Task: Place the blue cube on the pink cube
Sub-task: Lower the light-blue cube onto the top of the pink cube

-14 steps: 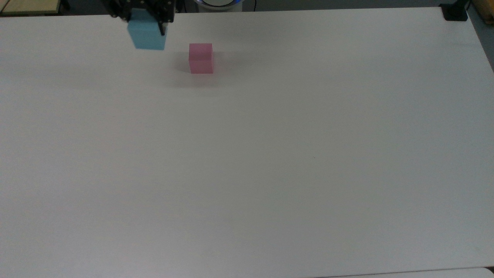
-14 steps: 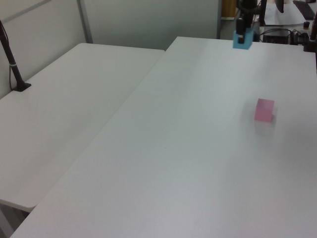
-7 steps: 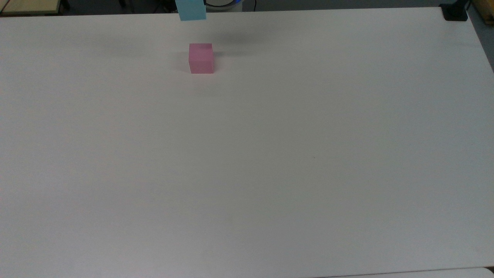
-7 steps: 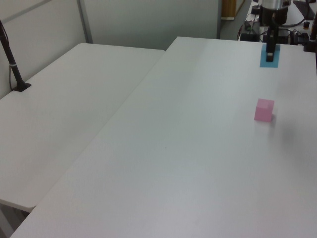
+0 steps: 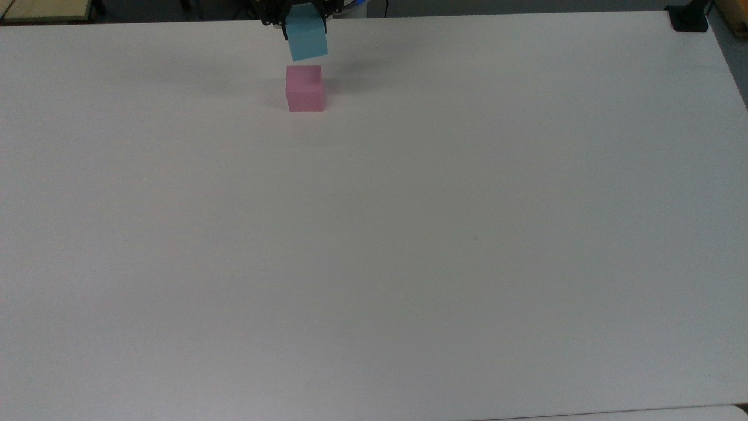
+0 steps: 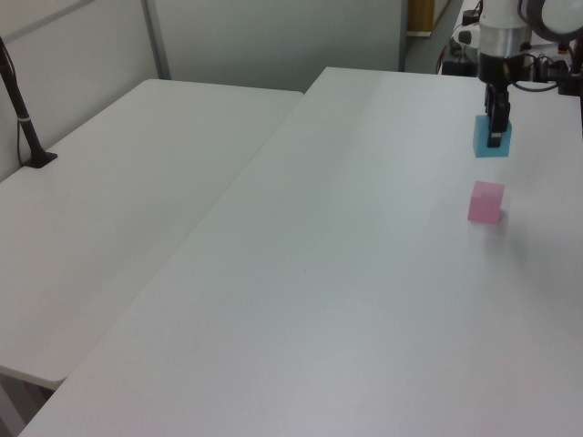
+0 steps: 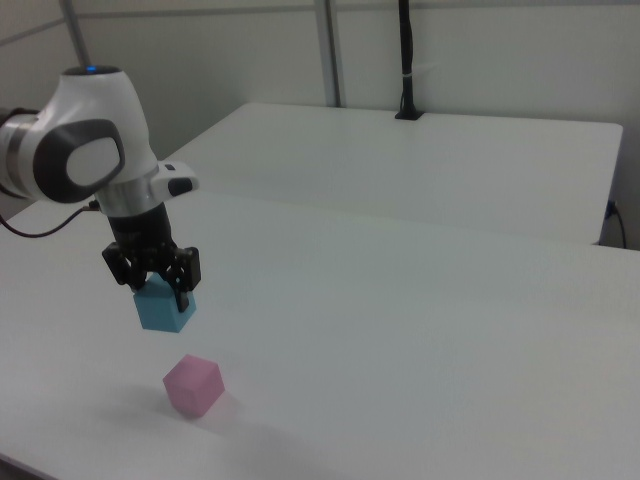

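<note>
The pink cube (image 5: 304, 89) (image 6: 485, 202) (image 7: 194, 385) rests on the white table near the top view's upper edge. The blue cube (image 5: 307, 39) (image 6: 492, 138) (image 7: 165, 307) hangs in the air a little above it, slightly tilted, with my gripper (image 5: 304, 20) (image 6: 494, 132) (image 7: 158, 285) shut on it. In the top view the blue cube's lower edge is just above the pink cube's upper edge. The two cubes are apart, with a clear gap between them in the right view.
The white table (image 5: 409, 234) stretches wide in front of the cubes. A second white table (image 6: 118, 200) (image 7: 420, 160) adjoins it. A black post (image 6: 23, 118) (image 7: 405, 60) stands on that second table, and a black mount (image 5: 689, 20) sits at the top view's upper right corner.
My gripper carried the blue cube from the top view's left of the pink cube across to above it, then came down closer to it. The pink cube has not moved.
</note>
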You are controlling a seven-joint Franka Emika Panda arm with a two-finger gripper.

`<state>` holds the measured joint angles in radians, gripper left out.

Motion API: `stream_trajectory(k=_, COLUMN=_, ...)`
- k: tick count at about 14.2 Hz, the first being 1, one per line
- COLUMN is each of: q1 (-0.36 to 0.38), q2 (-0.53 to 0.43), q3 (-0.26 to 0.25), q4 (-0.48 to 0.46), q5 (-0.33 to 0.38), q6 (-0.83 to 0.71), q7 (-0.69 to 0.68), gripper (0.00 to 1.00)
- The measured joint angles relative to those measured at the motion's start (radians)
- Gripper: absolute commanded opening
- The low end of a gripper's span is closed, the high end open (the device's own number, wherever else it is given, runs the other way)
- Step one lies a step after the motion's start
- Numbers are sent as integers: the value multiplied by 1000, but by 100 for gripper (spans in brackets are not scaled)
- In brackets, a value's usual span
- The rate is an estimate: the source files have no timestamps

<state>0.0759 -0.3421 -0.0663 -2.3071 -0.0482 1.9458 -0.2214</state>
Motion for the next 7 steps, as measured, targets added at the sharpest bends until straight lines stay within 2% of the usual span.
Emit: stream_trajectory(k=7, q1=-1, q2=1, q3=-2, q4=-162, q5=-1, q6=212, q7=133, gripper=30)
